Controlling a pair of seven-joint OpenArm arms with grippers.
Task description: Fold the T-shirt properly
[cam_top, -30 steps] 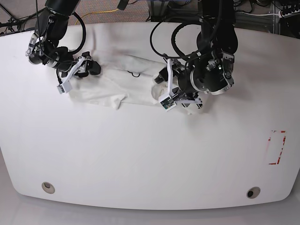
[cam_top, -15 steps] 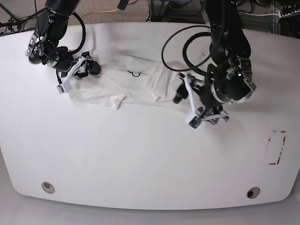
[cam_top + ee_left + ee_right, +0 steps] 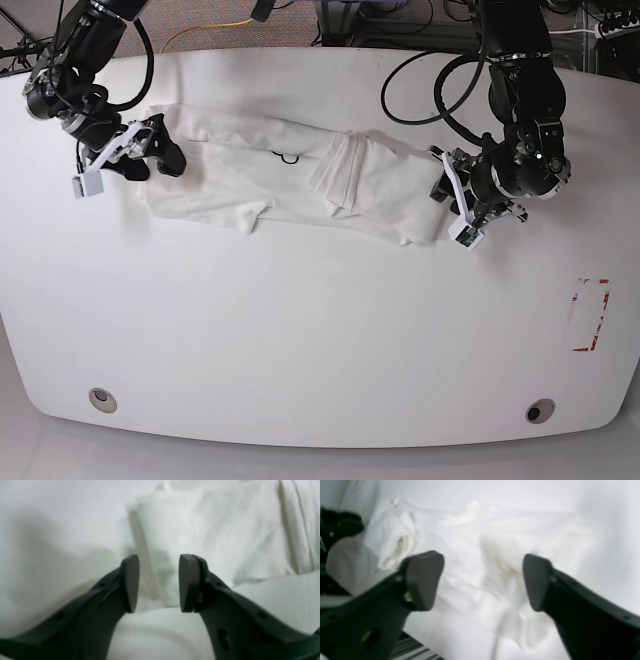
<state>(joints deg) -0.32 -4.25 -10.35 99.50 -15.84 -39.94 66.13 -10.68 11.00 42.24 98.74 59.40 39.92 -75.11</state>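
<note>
The white cotton T-shirt [image 3: 290,175] lies crumpled on the white table [image 3: 300,340]. The left gripper [image 3: 158,582] stands narrowly open, the right gripper [image 3: 482,580] wide; both hold nothing.

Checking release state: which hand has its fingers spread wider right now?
The right hand: its fingers gape widely over the crumpled white cotton T-shirt. The left hand shows a narrower gap, at the shirt's folded edge.

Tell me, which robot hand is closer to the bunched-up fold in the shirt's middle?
Left. The left gripper is at the T-shirt's end nearer the bunched fold; the right gripper is at the farther end.
</note>
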